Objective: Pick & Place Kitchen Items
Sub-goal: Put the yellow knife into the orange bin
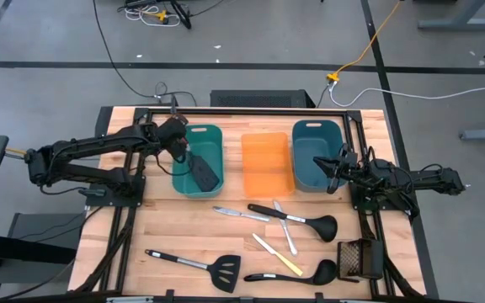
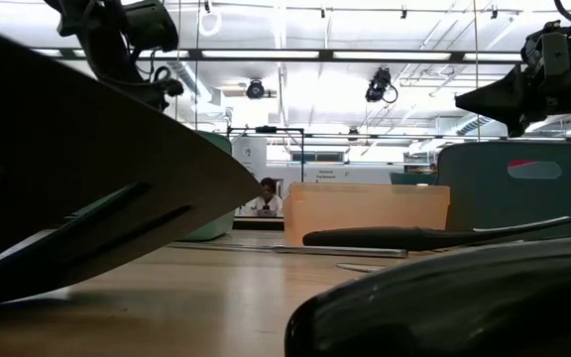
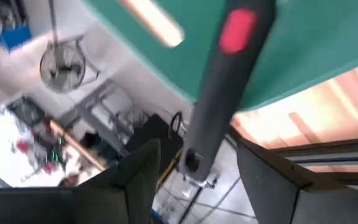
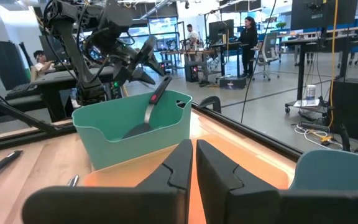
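Note:
A black utensil with a red patch on its handle [image 3: 229, 68] stands slanted in the left teal bin [image 1: 199, 160]. Its head is in the bin and its handle leans on the rim [image 4: 160, 93]. My left gripper [image 3: 194, 180] is open just above the bin, with its fingers on either side of the handle's free end and gaps showing. It also shows in the high view [image 1: 175, 139]. My right gripper [image 4: 193, 162] is shut and empty over the right teal bin [image 1: 317, 156]. A slotted spatula [image 1: 200, 265], two ladles [image 1: 301, 220] [image 1: 297, 273], two silver knives [image 1: 241, 214] [image 1: 286, 231] and a yellow-handled knife [image 1: 278, 254] lie flat on the table.
An orange bin [image 1: 268, 164] stands between the two teal bins. A dark mesh object [image 1: 356, 259] lies at the near right. The loose utensils lie across the table's near half. In the low view the spatula [image 2: 67, 198] and a ladle [image 2: 464, 297] fill the foreground.

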### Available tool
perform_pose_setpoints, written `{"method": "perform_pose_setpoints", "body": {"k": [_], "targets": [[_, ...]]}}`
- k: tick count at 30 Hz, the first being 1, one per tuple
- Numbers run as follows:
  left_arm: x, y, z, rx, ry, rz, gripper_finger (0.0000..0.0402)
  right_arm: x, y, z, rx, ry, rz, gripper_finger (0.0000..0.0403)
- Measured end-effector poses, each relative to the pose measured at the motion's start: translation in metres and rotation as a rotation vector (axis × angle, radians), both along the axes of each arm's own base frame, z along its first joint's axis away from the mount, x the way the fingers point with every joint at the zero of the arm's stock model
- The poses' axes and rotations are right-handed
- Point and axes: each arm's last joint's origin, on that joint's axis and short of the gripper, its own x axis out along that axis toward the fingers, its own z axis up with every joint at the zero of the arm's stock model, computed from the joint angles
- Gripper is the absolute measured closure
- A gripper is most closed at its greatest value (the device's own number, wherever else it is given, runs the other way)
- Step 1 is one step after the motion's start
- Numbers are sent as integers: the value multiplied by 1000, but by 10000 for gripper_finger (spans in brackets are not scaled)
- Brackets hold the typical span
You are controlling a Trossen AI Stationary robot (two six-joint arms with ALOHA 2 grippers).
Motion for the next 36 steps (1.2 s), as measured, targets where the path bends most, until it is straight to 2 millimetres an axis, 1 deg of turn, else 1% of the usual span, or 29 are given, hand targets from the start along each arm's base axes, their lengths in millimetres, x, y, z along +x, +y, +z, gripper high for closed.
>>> {"method": "perform_pose_setpoints", "body": {"k": [3,5,7,9,11,13,15,16,18,20,22,24,26,28,31,34,36], "targets": [[-1,-12,13,-4,-91,29,203,0,0,0,0,0,0,372],[-2,-25,28,-18,-207,36,217,0,0,0,0,0,0,372],[-5,-40,47,-77,-370,39,235,0,0,0,-2,1,0,372],[-13,-57,69,-226,-584,41,261,0,0,0,-4,2,-1,372],[-19,-72,90,-442,-832,78,294,0,0,0,-5,2,0,372],[-24,-82,105,-670,-1038,157,333,0,0,0,-6,2,0,372],[-27,-89,116,-866,-1194,206,374,0,0,0,-6,1,0,372],[-29,-93,119,-948,-1220,188,388,0,0,0,-6,2,0,372],[-28,-101,117,-1025,-1241,126,393,0,0,0,-6,1,0,372],[-26,-108,112,-1062,-1282,50,395,0,0,0,-6,2,0,372],[-28,-114,97,-1091,-1277,2,397,0,0,0,-6,1,0,372],[-30,-117,90,-1137,-1369,-57,398,0,0,0,-6,2,1,372],[-35,-115,77,-1142,-1453,-58,398,0,0,0,-6,1,1,372],[-36,-114,65,-1215,-1502,-63,399,0,0,0,-6,0,3,372],[-35,-114,37,-1237,-1503,-22,399,0,0,1,-6,-3,11,372],[-35,-115,24,-1272,-1576,-33,400,0,0,1,-6,-5,11,372],[-38,-117,18,-1260,-1604,-57,400,0,0,1,-6,-5,11,372]]}}
